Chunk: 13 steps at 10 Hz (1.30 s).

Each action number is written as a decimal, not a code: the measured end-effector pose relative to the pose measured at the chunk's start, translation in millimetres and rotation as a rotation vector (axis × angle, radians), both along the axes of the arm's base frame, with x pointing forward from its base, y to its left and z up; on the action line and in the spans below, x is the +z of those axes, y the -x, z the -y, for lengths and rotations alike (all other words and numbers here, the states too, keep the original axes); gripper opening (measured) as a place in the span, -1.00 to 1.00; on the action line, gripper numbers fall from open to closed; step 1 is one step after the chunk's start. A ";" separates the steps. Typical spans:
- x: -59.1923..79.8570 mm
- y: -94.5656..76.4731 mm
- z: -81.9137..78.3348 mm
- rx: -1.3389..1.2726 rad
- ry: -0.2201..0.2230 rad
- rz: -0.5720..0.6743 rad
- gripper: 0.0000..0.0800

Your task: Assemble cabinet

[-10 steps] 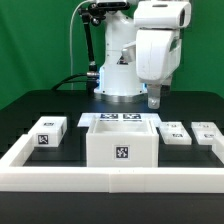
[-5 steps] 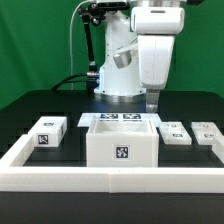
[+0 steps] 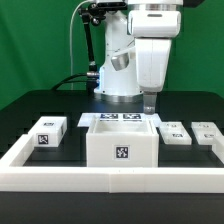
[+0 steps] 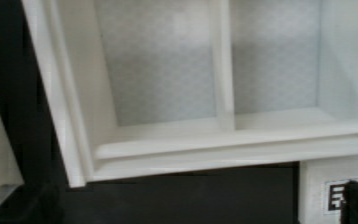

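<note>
The cabinet body is the large white open box in the middle of the table, with a tag on its front face. The wrist view looks down into its open inside, which has a divider. A smaller tagged white block lies on the exterior view's left. Two more blocks lie on the right, and one tagged piece shows in the wrist view. My gripper hangs in the air behind the body's right rear corner, holding nothing. Its finger tips show at the bottom corners of the wrist view.
The marker board lies flat behind the cabinet body. A long low white border wall runs along the front and up both sides. The robot base stands at the back. The table is black.
The arm's hand has shifted toward the exterior view's left and turned more upright. The gripper now sits a little lower. The parts have not moved.
</note>
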<state>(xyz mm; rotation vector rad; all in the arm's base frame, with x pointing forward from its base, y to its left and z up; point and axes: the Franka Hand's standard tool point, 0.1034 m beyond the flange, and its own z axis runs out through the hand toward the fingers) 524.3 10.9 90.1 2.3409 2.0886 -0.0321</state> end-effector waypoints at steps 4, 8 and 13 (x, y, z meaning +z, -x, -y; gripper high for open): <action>-23.8 39.8 8.8 0.030 -0.008 -0.033 1.00; -27.6 47.1 12.4 0.023 -0.010 -0.027 1.00; -59.1 82.1 17.8 0.006 -0.025 -0.045 1.00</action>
